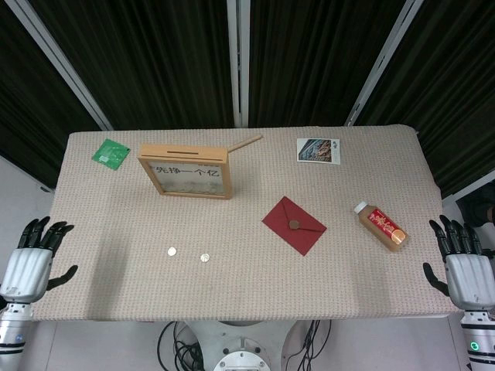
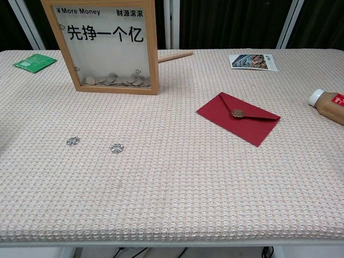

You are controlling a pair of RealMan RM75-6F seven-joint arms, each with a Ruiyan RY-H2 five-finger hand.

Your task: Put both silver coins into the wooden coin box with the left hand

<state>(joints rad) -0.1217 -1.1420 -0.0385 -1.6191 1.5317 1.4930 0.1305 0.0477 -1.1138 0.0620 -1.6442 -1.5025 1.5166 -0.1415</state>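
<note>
Two silver coins lie flat on the woven tablecloth, left of centre near the front: one coin (image 1: 172,251) (image 2: 73,141) and a second coin (image 1: 205,257) (image 2: 116,148) just to its right. The wooden coin box (image 1: 186,171) (image 2: 105,45) stands upright behind them, glass-fronted, with several coins inside and a slot on top. My left hand (image 1: 35,259) hangs off the table's left edge, fingers apart, holding nothing. My right hand (image 1: 462,263) hangs off the right edge, also with fingers apart and holding nothing. Neither hand shows in the chest view.
A red envelope (image 1: 294,225) (image 2: 238,116) lies right of centre. A bottle (image 1: 380,226) (image 2: 329,105) lies on its side at the right. A green packet (image 1: 110,152) (image 2: 34,62), a wooden stick (image 1: 245,144) (image 2: 174,55) and a photo card (image 1: 318,150) (image 2: 252,61) sit along the back.
</note>
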